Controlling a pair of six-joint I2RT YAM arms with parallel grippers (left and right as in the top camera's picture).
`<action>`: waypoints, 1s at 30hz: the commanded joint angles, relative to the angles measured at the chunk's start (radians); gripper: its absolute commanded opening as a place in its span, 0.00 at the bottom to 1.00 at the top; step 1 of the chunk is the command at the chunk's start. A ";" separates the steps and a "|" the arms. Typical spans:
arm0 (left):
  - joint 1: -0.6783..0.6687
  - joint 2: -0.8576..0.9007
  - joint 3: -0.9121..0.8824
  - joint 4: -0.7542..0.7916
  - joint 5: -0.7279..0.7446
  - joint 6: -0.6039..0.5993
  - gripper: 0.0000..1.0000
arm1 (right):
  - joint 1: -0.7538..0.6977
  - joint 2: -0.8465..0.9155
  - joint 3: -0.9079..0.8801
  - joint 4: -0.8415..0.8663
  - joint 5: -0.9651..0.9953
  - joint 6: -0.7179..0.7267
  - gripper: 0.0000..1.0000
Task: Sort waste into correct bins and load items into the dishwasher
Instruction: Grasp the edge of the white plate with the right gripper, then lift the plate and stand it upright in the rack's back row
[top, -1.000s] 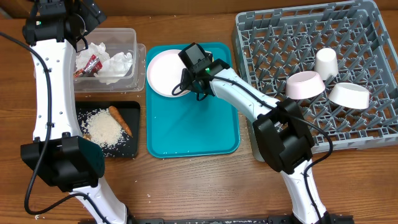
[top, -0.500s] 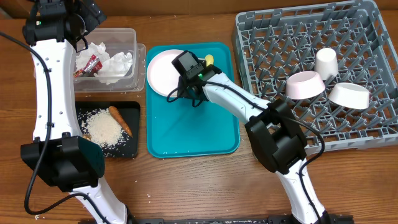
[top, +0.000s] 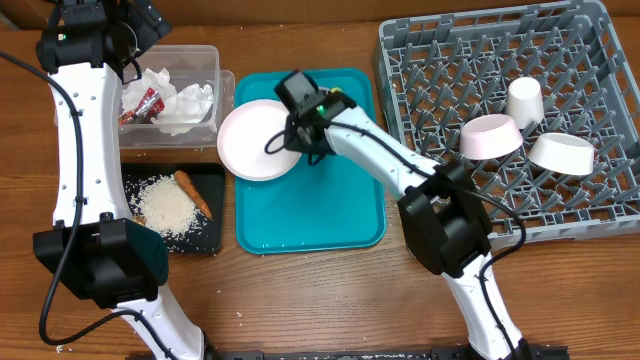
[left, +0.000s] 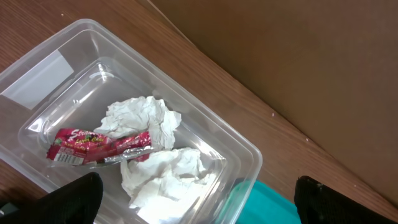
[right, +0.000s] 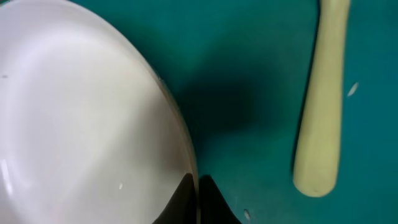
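Overhead, round glossy plate (top: 255, 140), pegged grey rack (top: 432, 62)

**Count by kind**

One round white plate (top: 255, 140), two small white bowls (top: 490, 136), one small white cup (top: 524, 100), one yellow plastic spoon (right: 320, 106), one grey pegged rack (top: 450, 70), one teal tray (top: 310, 210), one clear plastic tub (top: 205, 50), one black tray (top: 210, 235), two crumpled white napkins (left: 146, 118), one red-and-white wrapper (left: 93, 144), one orange carrot stick (top: 193, 193).
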 joint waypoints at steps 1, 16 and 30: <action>-0.002 -0.018 0.012 0.001 0.001 -0.013 1.00 | -0.050 0.010 0.137 -0.073 0.008 -0.005 0.04; -0.002 -0.018 0.012 0.001 0.001 -0.013 1.00 | -0.402 -0.066 0.652 -0.458 0.126 -0.428 0.04; -0.002 -0.018 0.012 0.001 0.001 -0.013 1.00 | -0.599 -0.084 0.525 -0.354 0.431 -0.676 0.04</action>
